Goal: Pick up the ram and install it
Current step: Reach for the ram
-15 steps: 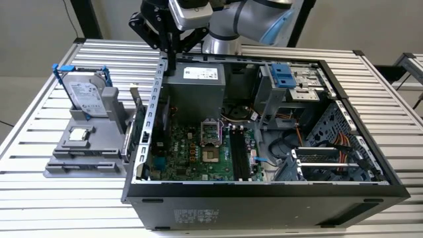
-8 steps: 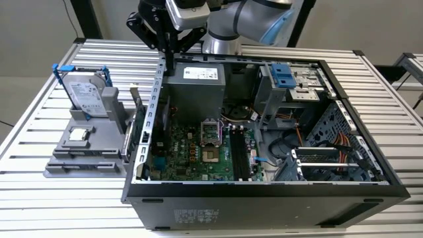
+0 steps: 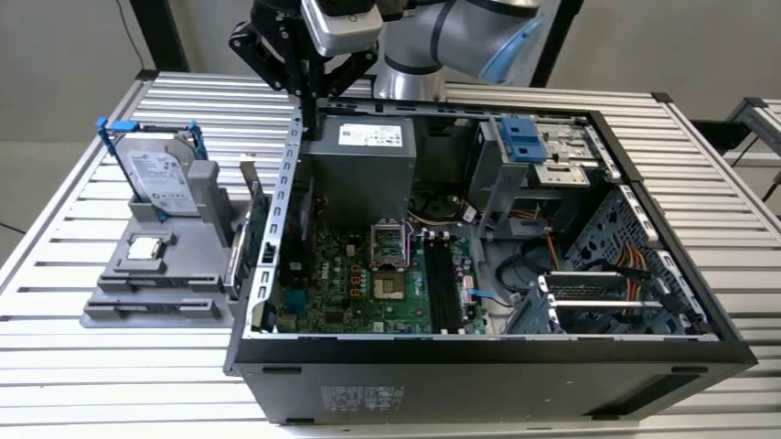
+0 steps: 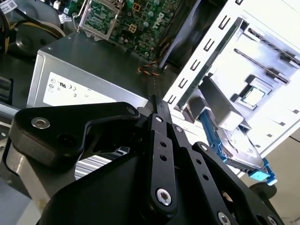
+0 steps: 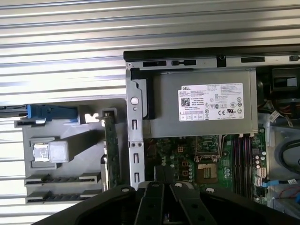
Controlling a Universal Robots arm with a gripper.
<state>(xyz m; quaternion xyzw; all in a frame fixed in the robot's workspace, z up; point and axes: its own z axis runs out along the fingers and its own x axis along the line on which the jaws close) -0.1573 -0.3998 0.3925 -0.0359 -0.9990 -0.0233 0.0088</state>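
pincer (image 3: 313, 121) pressed together, over the case (image 3: 488, 380) wall by the power supply (image 3: 366, 155); ram (image 5: 111, 150) stands on edge in the grey holder (image 5: 61, 176) on the bench (image 3: 73, 366), just outside the case

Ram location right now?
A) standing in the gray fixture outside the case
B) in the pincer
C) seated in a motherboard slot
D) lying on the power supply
A: in the first wrist view the ram stands on edge in the gray fixture, just outside the case wall. The pincer is up over the case rim, holding nothing.
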